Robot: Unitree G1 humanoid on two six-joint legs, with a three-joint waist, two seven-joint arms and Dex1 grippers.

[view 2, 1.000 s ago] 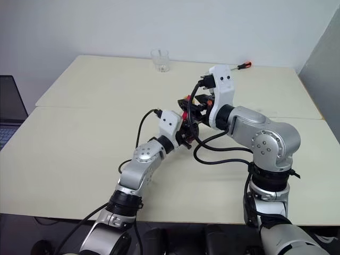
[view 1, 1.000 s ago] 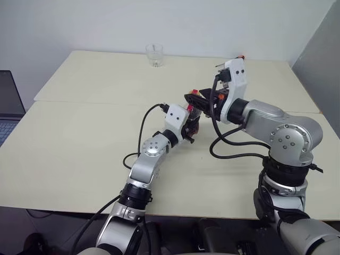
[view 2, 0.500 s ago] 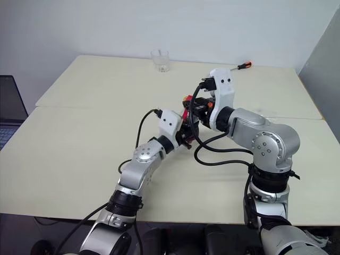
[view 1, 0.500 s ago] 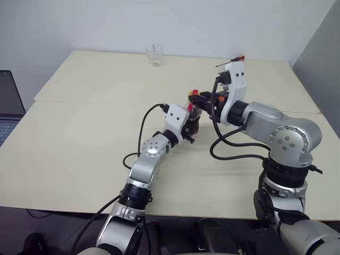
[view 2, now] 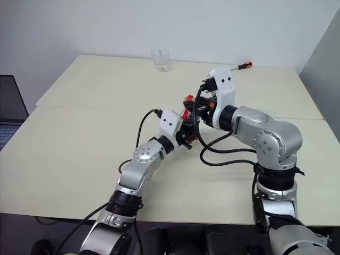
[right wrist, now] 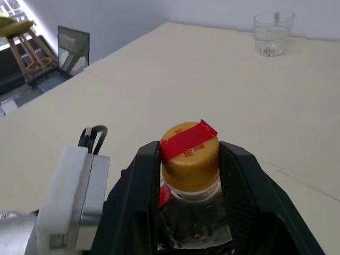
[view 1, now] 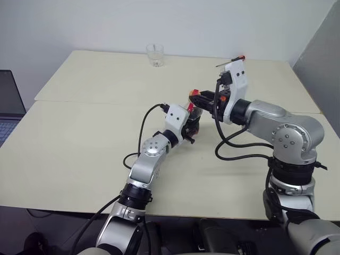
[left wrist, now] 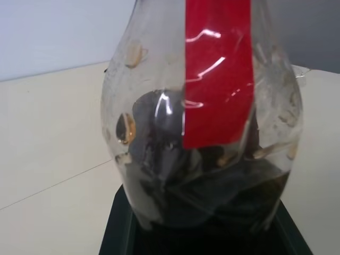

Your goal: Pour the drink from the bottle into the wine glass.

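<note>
Left end effector clamping squat clear plastic bottle, right end effector gripping yellow cap

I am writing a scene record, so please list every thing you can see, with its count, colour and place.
bottle: one, clear with yellow cap and red strip, mid-table, held by both grippers
drink: dark brown, low in the bottle
tumbler: one, clear, far edge of table
screwdriver: one, red handle, far right of table
laptop: one, dark, left of table
table: one, cream
left gripper: shut on bottle body
right gripper: fingers around the cap
</note>
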